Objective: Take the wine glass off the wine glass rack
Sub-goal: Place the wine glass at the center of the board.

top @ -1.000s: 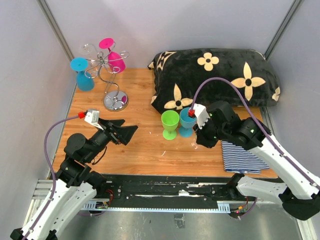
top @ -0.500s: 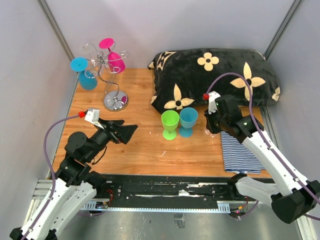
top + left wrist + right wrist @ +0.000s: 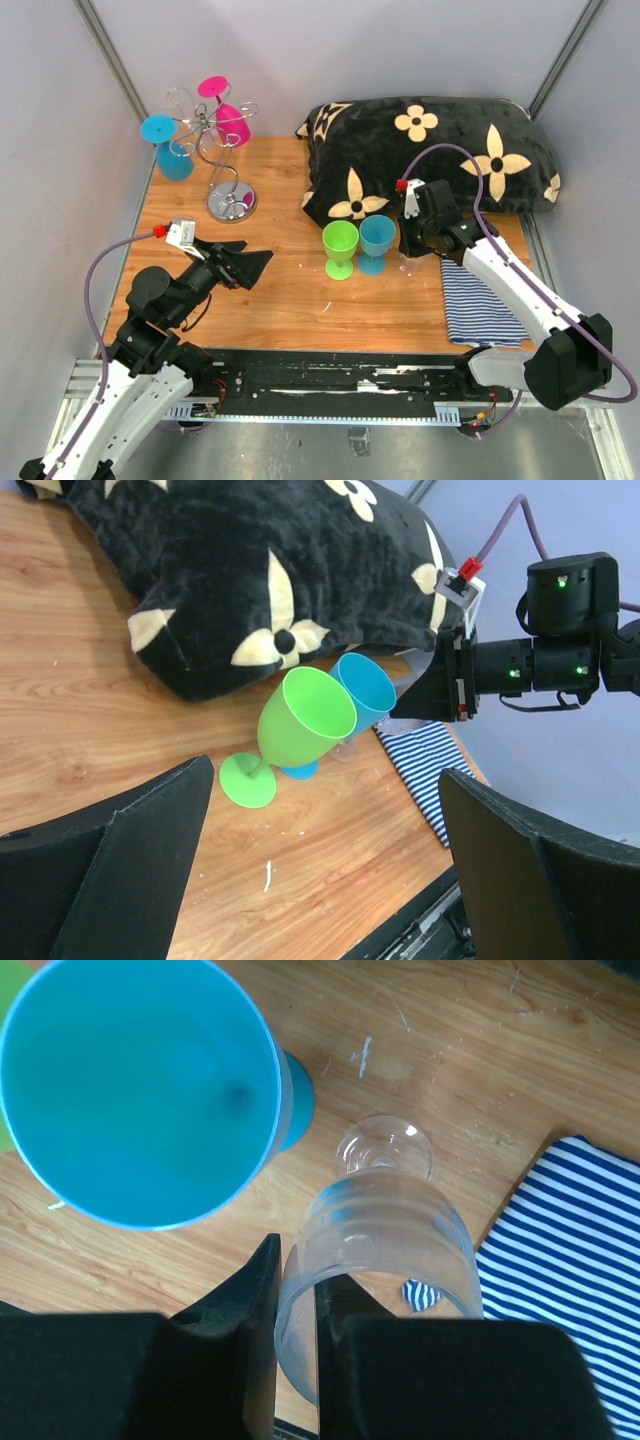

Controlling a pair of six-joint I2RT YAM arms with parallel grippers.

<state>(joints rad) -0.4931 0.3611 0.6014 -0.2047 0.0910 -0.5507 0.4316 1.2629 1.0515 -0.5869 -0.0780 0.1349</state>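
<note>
Now: R gripper (image 3: 297, 1290) pinches rim of clear wine glass (image 3: 385, 1230), one finger inside. Foot looks down on table (image 3: 290, 300), just beside blue goblet (image 3: 140, 1090); prob. being parked w/ the others. Rack (image 3: 215, 140) well apart, back-left. L gripper (image 3: 250, 258) spread wide, holds nothing.

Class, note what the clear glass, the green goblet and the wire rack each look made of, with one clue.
The clear glass: glass or clear plastic, hard to tell; wood shows through it. The green goblet: likely plastic; opaque, even colour, soft sheen. The wire rack: metal, chrome-like; thin bright wire, mirror base.
</note>
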